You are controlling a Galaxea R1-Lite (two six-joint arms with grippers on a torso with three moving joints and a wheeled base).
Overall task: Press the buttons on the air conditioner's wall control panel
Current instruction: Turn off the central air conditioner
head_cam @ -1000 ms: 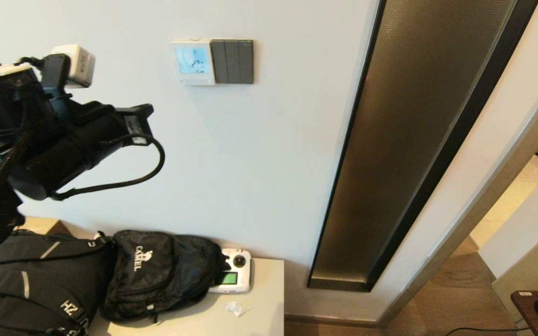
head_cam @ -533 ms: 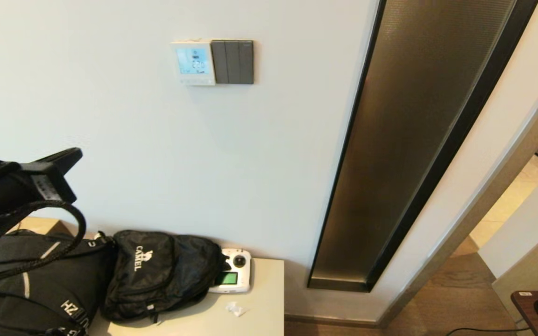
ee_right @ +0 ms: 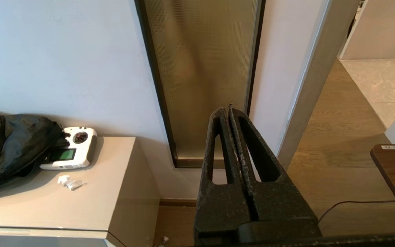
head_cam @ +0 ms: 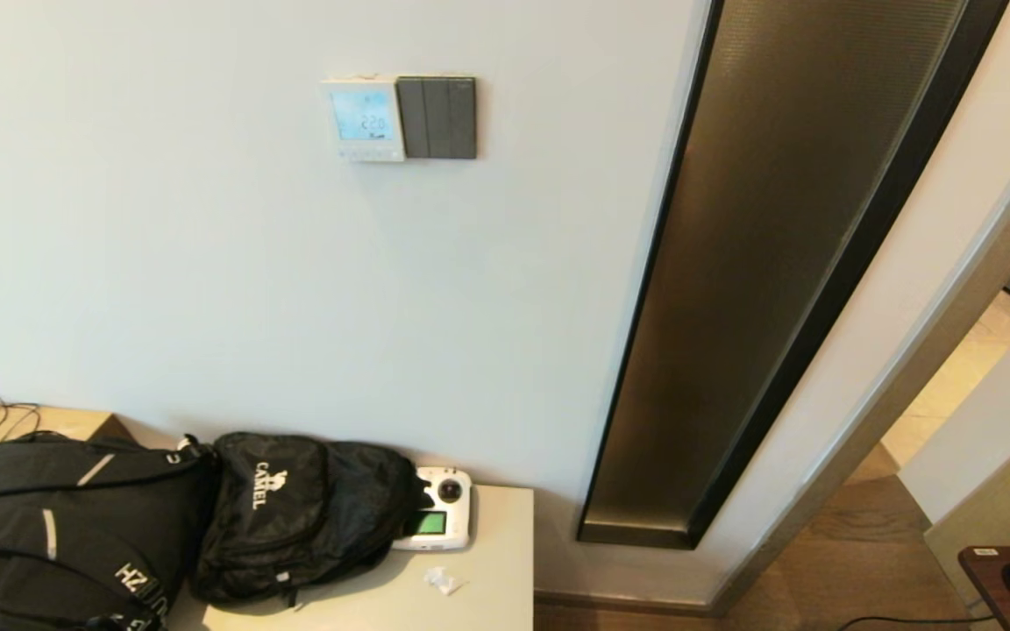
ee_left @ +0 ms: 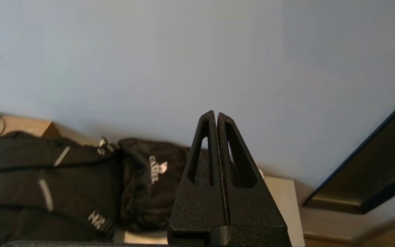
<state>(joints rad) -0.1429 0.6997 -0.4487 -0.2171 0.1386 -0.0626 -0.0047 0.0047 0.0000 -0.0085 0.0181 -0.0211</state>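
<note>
The white wall control panel (head_cam: 364,118) hangs high on the pale wall, its screen lit pale blue with digits. The row of tiny buttons (head_cam: 368,152) runs along its bottom edge. My left gripper (ee_left: 216,114) is shut and empty, low down facing the wall above the backpacks, far below the panel; it is out of the head view. My right gripper (ee_right: 228,109) is shut and empty, parked low facing the bronze wall strip. The panel shows in neither wrist view.
A dark grey three-rocker switch plate (head_cam: 438,116) sits right of the panel. Black backpacks (head_cam: 295,513) and a white handheld remote (head_cam: 437,521) lie on a beige cabinet (head_cam: 487,587). A tall bronze strip (head_cam: 759,263) runs down the wall; a doorway opens at the right.
My left arm has dropped from beside the panel down and to the left, out of the head view. The panel's screen stays lit.
</note>
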